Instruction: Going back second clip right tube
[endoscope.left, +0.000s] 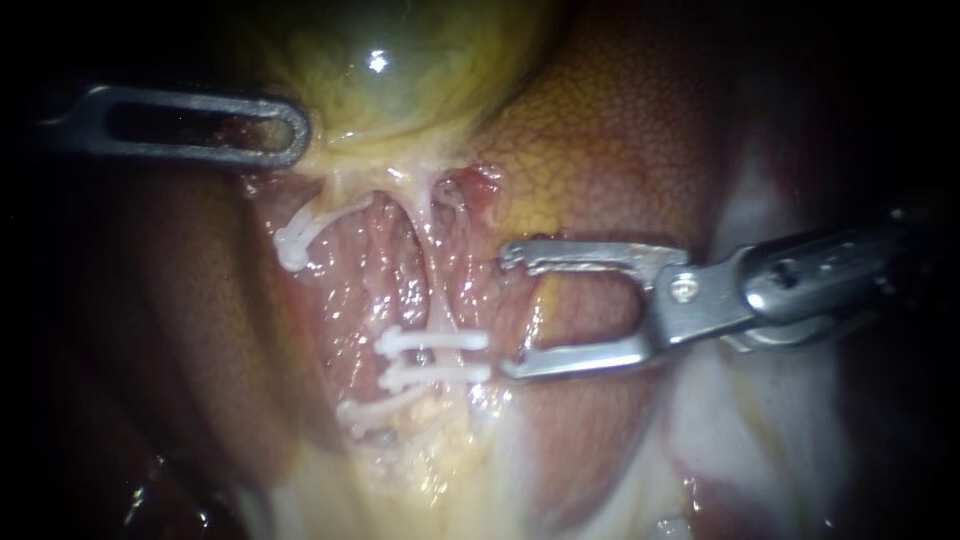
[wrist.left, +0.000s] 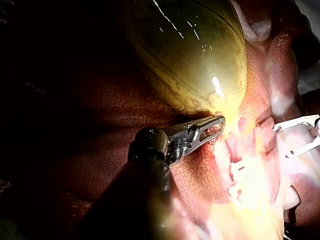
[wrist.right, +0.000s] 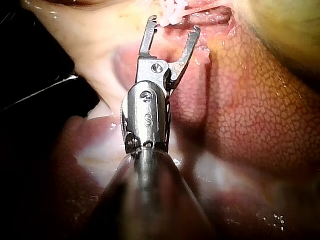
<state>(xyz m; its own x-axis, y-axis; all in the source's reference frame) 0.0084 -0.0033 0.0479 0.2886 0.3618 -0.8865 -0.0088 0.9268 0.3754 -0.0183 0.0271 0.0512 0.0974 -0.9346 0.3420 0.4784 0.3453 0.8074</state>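
Mottled red liver (endoscope.left: 620, 130) fills the background, with the yellow-green gallbladder (endoscope.left: 400, 70) at upper centre. Below it the right tube (endoscope.left: 432, 290), a thin pale strand, runs down the middle of the frame. Two white clips (endoscope.left: 432, 341) cross it just below centre, one close under the other. Just right of them the right instrument (endoscope.left: 508, 312) comes in level from the right edge, its jaws wide apart and empty. At upper left the left instrument (endoscope.left: 295, 130) lies level, its jaws clamped on the gallbladder's lower edge.
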